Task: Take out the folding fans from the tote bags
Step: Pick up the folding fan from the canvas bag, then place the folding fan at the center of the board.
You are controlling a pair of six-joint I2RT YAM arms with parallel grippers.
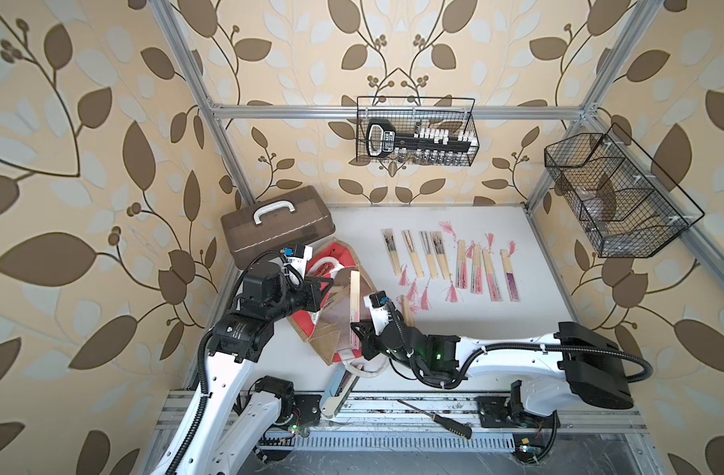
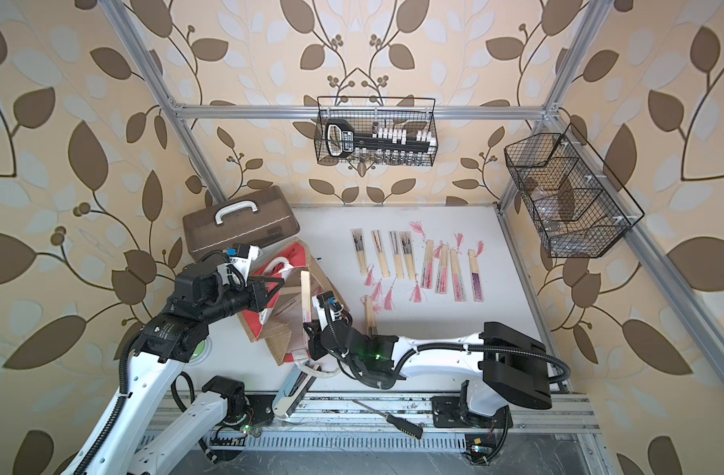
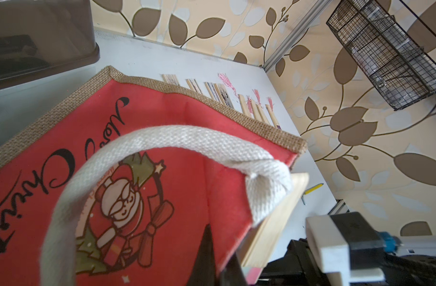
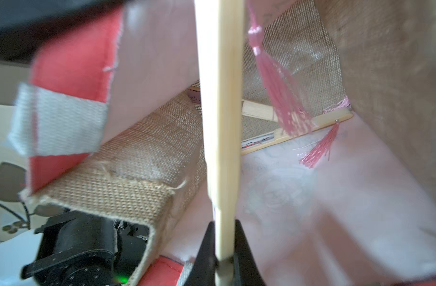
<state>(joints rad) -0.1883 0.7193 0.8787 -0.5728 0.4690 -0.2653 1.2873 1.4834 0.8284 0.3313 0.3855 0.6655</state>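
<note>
**Tote bag at the table's left, fans laid out to its right**

The tote bag lies on the table between the left gripper, which clamps its edge, and the right gripper, which pinches one folding fan standing in its mouth. Two more fans lie deeper inside. Behind the bag sits a plastic case. To its right a row of fans lies side by side, with a single fan nearer the front, just beside the bag. In front of the bag lies a stapler-like tool, and a screwdriver lies to its right on the front rail.

Beige leaf-print wallpaper, white tabletop
</note>
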